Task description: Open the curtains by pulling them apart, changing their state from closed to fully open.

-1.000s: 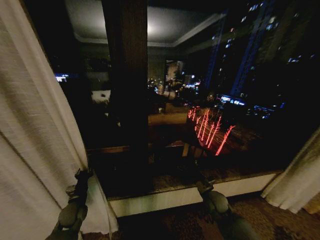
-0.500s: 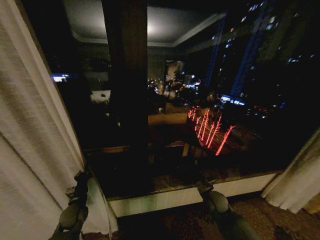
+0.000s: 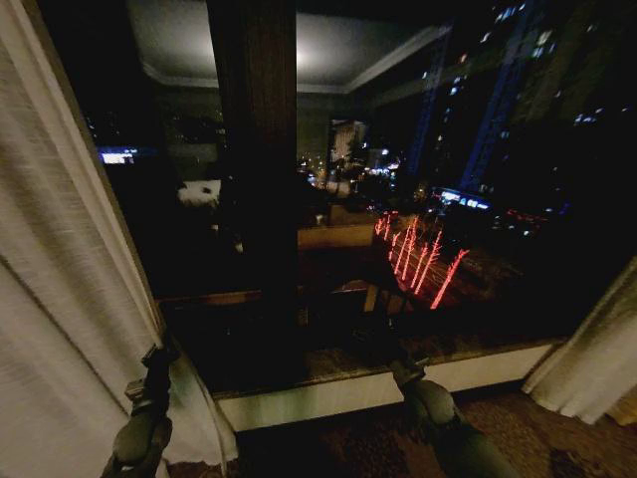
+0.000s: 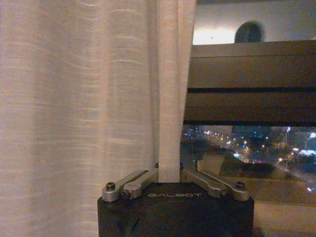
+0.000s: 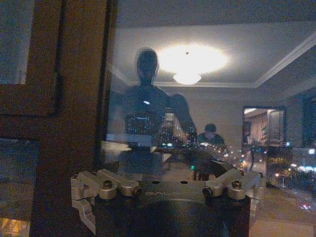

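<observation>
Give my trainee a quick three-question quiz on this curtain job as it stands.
1. True or false: the left hand is shut on the left curtain's edge.
2. What lies directly ahead of the right hand? A) the right curtain B) bare window glass C) a yellow drape
3. Name the dark upright between the panes.

Key: 1 true; 2 B; 3 the window post.

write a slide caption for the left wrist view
Left gripper pinching the edge of the sheer curtain beside the night window.
</observation>
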{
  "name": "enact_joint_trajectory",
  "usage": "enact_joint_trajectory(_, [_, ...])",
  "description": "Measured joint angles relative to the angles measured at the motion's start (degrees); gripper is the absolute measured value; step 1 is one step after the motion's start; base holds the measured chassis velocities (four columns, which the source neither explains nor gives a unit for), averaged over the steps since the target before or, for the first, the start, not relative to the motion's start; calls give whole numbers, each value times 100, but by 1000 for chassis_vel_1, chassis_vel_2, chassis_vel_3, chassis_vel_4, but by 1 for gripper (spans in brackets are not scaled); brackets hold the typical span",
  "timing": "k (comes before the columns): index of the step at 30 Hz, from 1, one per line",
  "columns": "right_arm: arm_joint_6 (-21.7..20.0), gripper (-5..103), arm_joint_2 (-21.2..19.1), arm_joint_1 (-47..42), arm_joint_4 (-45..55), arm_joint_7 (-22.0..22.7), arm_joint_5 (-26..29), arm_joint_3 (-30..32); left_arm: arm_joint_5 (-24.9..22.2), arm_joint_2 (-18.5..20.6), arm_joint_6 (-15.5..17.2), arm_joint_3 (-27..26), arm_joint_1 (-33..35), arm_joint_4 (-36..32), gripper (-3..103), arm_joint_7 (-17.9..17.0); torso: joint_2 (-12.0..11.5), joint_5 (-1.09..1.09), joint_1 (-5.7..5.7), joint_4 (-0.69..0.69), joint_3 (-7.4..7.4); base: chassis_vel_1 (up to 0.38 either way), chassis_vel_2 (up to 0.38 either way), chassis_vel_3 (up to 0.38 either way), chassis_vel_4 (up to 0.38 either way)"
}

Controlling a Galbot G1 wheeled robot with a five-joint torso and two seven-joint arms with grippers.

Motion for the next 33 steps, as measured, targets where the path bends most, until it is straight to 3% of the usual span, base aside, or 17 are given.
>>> enact_joint_trajectory(12, [0, 100, 0, 0, 0, 0, 0, 0, -1, 7, -101, -200, 172, -100, 0, -11, 0, -2, 0, 0, 0, 265, 230, -270, -247])
enact_joint_trajectory(33, [0, 100, 0, 0, 0, 0, 0, 0, 73, -159, -241, -290, 443, -289, 0, -26, -1, 0, 0, 0, 0, 372, 333, -376, -322])
